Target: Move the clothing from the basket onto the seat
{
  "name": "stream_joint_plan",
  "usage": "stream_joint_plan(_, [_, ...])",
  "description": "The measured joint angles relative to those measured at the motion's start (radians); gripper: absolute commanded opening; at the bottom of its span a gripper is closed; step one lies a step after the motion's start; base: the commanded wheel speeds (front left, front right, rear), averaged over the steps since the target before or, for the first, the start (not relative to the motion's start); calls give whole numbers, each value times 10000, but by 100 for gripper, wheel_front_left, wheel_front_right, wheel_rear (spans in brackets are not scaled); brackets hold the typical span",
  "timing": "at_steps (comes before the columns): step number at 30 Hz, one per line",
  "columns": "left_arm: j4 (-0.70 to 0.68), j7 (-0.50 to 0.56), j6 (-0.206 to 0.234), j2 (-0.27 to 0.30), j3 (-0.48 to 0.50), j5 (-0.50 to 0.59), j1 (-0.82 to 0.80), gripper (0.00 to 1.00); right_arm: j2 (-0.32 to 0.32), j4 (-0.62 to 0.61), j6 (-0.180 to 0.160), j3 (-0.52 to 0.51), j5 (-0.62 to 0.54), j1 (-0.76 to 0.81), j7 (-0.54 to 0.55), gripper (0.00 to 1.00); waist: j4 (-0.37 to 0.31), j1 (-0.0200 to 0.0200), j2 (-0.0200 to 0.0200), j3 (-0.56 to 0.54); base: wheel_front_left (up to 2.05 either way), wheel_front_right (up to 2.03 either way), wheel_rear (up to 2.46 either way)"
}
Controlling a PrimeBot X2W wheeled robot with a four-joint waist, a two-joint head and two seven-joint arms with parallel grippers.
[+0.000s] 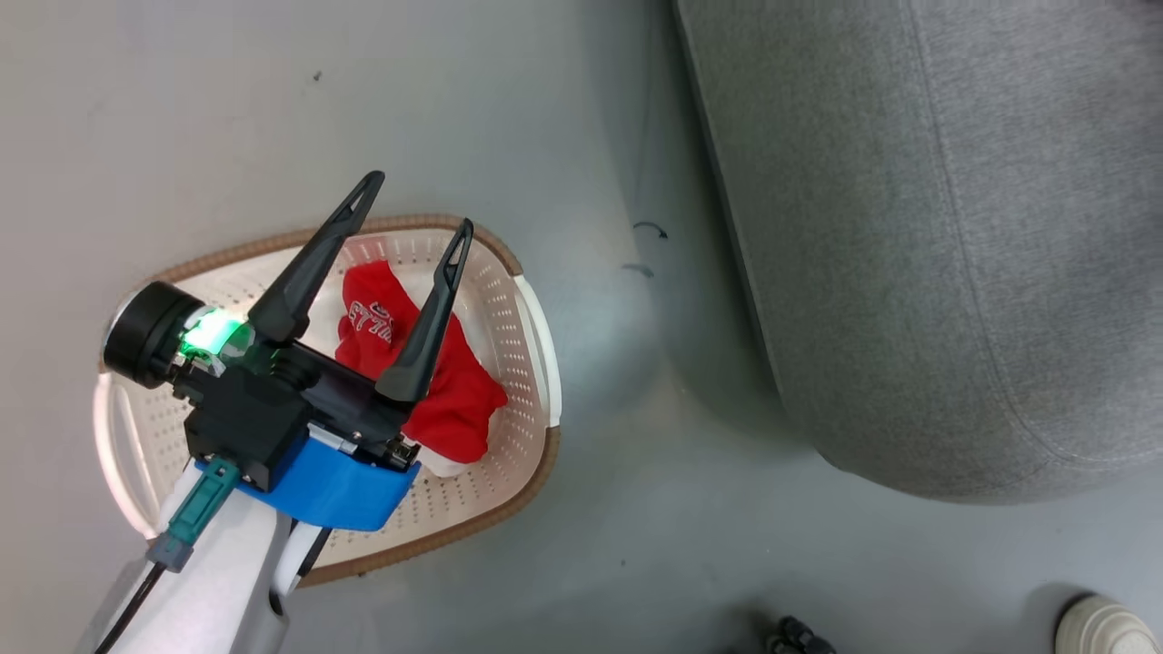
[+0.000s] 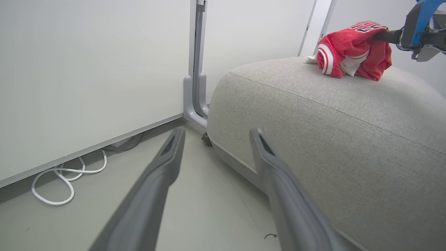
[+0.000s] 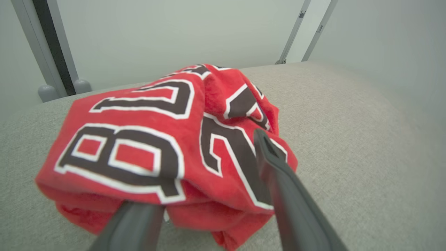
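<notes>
The cream basket [image 1: 538,338] stands on the floor with red clothing [image 1: 454,391] bunched inside it. My left gripper [image 1: 420,202] hovers over it, open, with nothing between its fingers; its fingers [image 2: 163,174] point toward the grey seat [image 2: 331,122]. Another red garment [image 3: 139,139] with dark, white-edged block lettering lies on the seat [image 3: 348,122]. My right gripper [image 3: 202,167] is at this garment [image 2: 348,45], jaws spread wide. One finger is under the fabric, the other finger [image 3: 278,174] lies over it. The seat [image 1: 909,227] is to the right of the basket.
A grey floor strip separates basket and seat. A white cable [image 2: 66,174] lies coiled along the wall, and a grey metal post [image 2: 197,69] stands at the seat's corner. A pale shoe [image 1: 1104,627] and a small dark object [image 1: 800,636] sit at the bottom edge.
</notes>
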Motion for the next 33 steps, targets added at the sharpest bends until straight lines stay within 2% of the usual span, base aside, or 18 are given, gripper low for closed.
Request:
stream_joint_plan(5, [305,2,0,-293,84,-288,225,100,105,100,0,157,-523,521,-119,100,86,-1,0,-719,0,0,0])
stream_joint_plan(12, [826,2,-2,-936,499,-569,771,100,506,-552,0,754,-784,1870,-203,100,385,-1,0,-2013,0,0,0])
stream_joint_plan(25, [1515,2,-8,-1973,1682,-652,2534,100,1668,-3465,0,3058,-249,5416,-196,100,965,-3,0,-4627,0,0,0])
stream_joint_plan(33, [1990,2,-38,-2291,2449,-522,3338,100,2441,-5340,0,3847,420,7282,211,100,1402,-4,0,-5742,0,0,0])
